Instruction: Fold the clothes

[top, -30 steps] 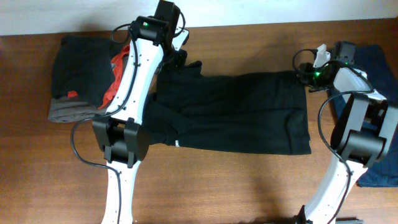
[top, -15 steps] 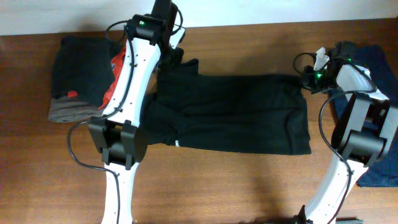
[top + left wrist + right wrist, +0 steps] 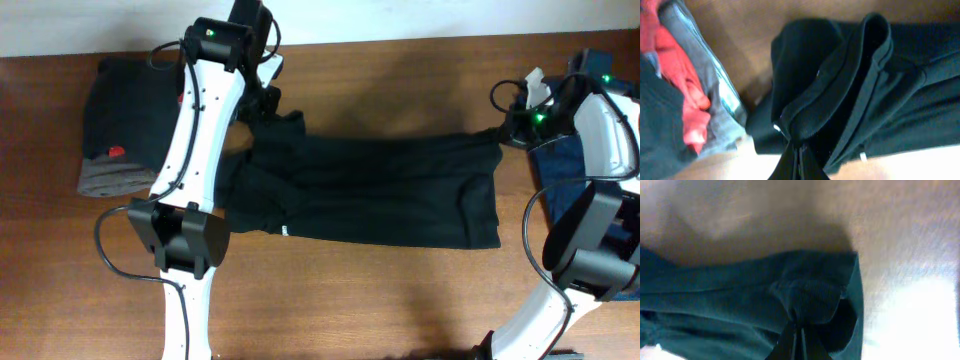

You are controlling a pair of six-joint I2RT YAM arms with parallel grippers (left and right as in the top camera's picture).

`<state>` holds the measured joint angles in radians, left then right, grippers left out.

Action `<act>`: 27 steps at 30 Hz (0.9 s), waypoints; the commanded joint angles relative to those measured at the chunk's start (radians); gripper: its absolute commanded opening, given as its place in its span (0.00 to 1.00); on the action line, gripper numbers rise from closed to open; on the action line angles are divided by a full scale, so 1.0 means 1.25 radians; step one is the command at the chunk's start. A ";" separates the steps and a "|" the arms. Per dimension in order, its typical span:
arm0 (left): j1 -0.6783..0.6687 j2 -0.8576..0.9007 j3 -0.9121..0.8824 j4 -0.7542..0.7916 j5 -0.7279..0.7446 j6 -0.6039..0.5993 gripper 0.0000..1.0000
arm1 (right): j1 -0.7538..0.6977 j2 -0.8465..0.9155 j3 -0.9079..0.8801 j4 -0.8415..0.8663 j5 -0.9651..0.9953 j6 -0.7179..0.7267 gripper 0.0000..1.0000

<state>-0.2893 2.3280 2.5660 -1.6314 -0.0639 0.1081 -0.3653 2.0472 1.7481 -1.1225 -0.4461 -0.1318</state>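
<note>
Overhead: the black shirt (image 3: 370, 190) is spread lengthwise across the table (image 3: 400, 290). Its far edge is lifted at either end by the left gripper (image 3: 268, 108) and the right gripper (image 3: 503, 135).

Left wrist: the jaws are clamped fully together on the collar fabric.

Right wrist: the jaws are pinched tight on the hem corner.

Handling advised: both ends are best carried level and in step, with the cloth held taut, so the crease is laid straight.

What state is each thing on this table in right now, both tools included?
black shirt, stretched out on the table, gripped at both ends.
left tool, shut on the shirt near its collar.
right tool, shut on the shirt's far corner.
clothes pile, heaped at the left, untouched.
blue garment, lying under the right arm.
</note>
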 commanded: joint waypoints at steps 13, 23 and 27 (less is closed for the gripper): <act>0.004 -0.080 -0.265 -0.045 0.102 -0.008 0.01 | 0.008 -0.022 0.009 -0.282 0.095 -0.014 0.04; 0.031 -0.137 -0.365 -0.046 0.075 -0.013 0.01 | 0.020 -0.022 0.005 -0.330 0.217 0.035 0.04; 0.035 -0.148 -0.416 -0.045 0.075 -0.013 0.01 | 0.021 -0.022 0.005 -0.339 0.217 0.050 0.04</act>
<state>-0.2512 2.1773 2.0884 -1.6867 0.0444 0.1074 -0.3431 2.0468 1.7485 -1.5375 -0.2146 -0.0982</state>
